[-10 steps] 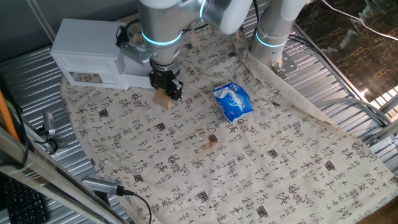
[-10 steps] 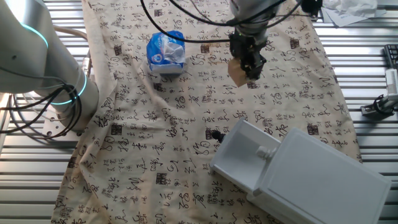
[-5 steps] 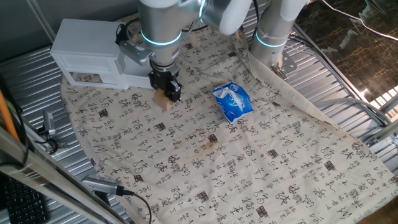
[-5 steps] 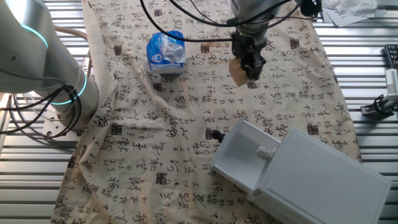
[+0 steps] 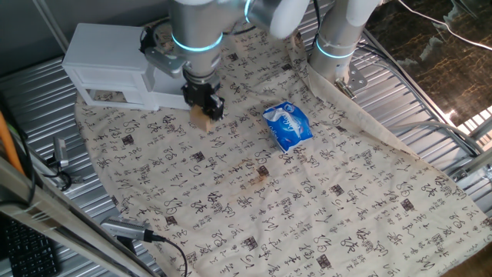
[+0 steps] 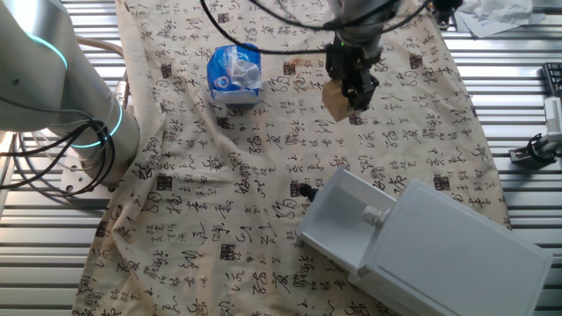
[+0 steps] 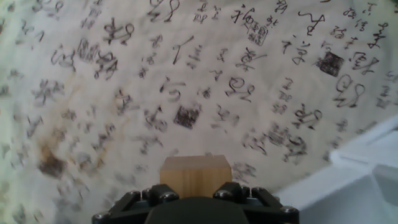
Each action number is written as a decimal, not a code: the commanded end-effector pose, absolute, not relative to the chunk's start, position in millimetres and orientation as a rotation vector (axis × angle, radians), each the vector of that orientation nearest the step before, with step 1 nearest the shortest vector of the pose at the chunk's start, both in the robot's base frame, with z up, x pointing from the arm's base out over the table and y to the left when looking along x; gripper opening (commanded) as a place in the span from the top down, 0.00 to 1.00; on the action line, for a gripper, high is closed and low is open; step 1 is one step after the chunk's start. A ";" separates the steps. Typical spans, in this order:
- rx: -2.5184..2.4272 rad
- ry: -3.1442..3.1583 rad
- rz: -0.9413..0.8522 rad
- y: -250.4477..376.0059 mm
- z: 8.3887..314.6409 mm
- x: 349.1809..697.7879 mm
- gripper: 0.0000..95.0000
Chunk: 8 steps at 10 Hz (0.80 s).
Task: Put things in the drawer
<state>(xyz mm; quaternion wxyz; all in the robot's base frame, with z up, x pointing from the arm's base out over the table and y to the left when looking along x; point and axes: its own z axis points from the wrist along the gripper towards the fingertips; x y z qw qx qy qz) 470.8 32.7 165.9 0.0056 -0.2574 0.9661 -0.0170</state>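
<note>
Between the tool's (image 6: 348, 88) clamped fingers sits the wooden block (image 6: 335, 98), lifted beside the open drawer (image 6: 344, 230).

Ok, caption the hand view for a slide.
Claw holding the wooden block above the patterned cloth, white drawer at lower right.

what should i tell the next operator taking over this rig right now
Gripper: shut on the wooden block, held above the printed cloth.
Drawer: pulled open on the white cabinet, nothing seen inside it.
Blue packet: lying on the cloth, apart from the gripper.
Done: block picked up.
Left: carry the block over the open drawer and release it; the packet may follow.
</note>
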 end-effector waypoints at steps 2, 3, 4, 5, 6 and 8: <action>-0.936 2.997 -0.065 -27.8 174.9 452.2 1.00; -0.969 2.989 -0.072 -44.8 175.7 449.5 1.00; -1.007 2.976 -0.071 -67.5 176.0 444.3 1.00; -1.040 2.966 -0.074 -79.3 176.5 442.2 1.00; -1.084 2.954 -0.090 -95.9 177.3 440.3 1.00; -1.129 2.937 -0.092 -116.5 170.6 444.9 1.00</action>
